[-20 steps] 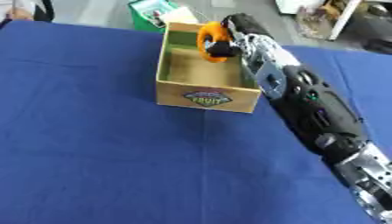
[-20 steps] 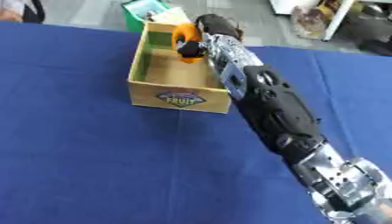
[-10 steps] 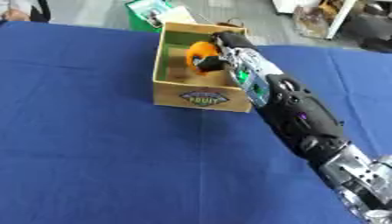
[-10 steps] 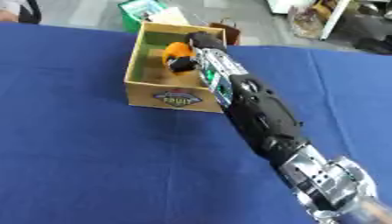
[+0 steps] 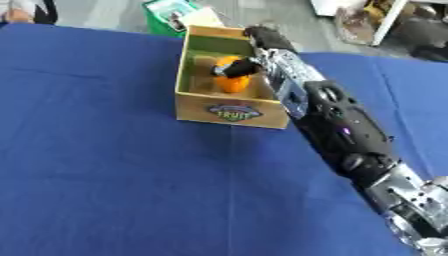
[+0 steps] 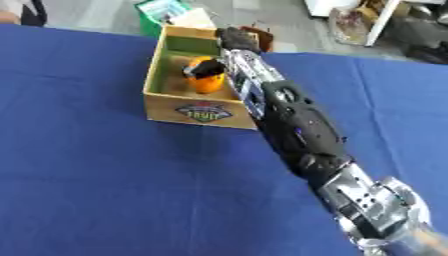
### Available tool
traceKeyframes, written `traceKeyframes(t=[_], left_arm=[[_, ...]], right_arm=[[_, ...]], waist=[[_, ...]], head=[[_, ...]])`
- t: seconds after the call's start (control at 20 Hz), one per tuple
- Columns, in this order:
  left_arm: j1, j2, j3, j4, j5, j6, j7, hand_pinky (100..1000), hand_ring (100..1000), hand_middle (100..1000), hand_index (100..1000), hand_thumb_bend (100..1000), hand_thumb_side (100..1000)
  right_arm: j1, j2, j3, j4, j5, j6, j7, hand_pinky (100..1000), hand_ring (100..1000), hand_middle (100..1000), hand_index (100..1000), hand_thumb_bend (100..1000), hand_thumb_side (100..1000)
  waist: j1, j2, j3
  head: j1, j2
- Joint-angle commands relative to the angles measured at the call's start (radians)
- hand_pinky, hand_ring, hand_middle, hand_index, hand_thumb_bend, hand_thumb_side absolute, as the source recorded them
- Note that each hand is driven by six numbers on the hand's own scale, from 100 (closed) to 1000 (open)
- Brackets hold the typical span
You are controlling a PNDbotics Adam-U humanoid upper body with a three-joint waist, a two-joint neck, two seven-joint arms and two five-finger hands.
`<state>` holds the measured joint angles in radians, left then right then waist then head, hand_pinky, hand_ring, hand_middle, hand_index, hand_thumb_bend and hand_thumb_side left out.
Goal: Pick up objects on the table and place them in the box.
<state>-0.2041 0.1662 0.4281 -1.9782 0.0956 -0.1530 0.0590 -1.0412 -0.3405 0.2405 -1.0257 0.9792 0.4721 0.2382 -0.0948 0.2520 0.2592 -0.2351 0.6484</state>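
I have the right hand (image 5: 254,52) reaching from the table's near right corner out over the right wall of the cardboard box (image 5: 229,111), which stands near the far edge of the blue table (image 5: 114,170). Its dark fingers (image 5: 234,69) are spread open at the top of an orange object (image 5: 229,80) inside the box. I cannot tell whether the object touches the box floor.

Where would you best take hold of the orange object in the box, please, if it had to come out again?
Probably by the orange object's upper half, from above: the box walls close off its sides, and the right hand already reaches over it from the right.
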Motion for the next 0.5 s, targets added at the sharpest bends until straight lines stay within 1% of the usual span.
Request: traceKeyframes(t=[0.05,0.15,0.2,0.35,0.5], left_arm=[[-0.012,0.013,0.004,-0.022,-0.001,0.000,0.004,471,346,411,639,100,790],[-0.012,0.015,0.005,-0.022,-0.001,-0.001,0.007,471,346,411,639,100,789],[-0.013,0.015,0.006,-0.022,-0.002,-0.001,0.008,471,346,411,639,100,790],[-0.016,0.018,0.007,-0.022,-0.003,-0.002,0.009,471,346,411,639,100,789],[-0.017,0.020,0.010,-0.022,-0.004,-0.004,0.013,471,346,411,639,100,789]], right_arm=[[0.000,-0.065,-0.009,-0.114,-0.045,0.013,-0.007,865,940,663,934,629,669],[0.025,-0.100,-0.008,-0.219,-0.095,0.026,-0.019,856,929,652,928,569,692],[0.041,-0.120,-0.008,-0.282,-0.120,0.036,-0.026,852,923,645,926,555,714],[0.108,-0.188,-0.026,-0.507,-0.200,0.075,-0.053,842,906,625,921,495,751],[0.195,-0.254,-0.065,-0.741,-0.260,0.109,-0.113,828,878,598,903,348,798]], waist=[[0.006,-0.021,-0.002],[0.005,-0.020,-0.004],[0.005,-0.020,-0.006],[0.004,-0.017,-0.012],[0.005,-0.014,-0.016]], head=[[0.006,-0.012],[0.011,-0.014],[0.013,-0.014],[0.019,-0.015],[0.026,-0.015]])
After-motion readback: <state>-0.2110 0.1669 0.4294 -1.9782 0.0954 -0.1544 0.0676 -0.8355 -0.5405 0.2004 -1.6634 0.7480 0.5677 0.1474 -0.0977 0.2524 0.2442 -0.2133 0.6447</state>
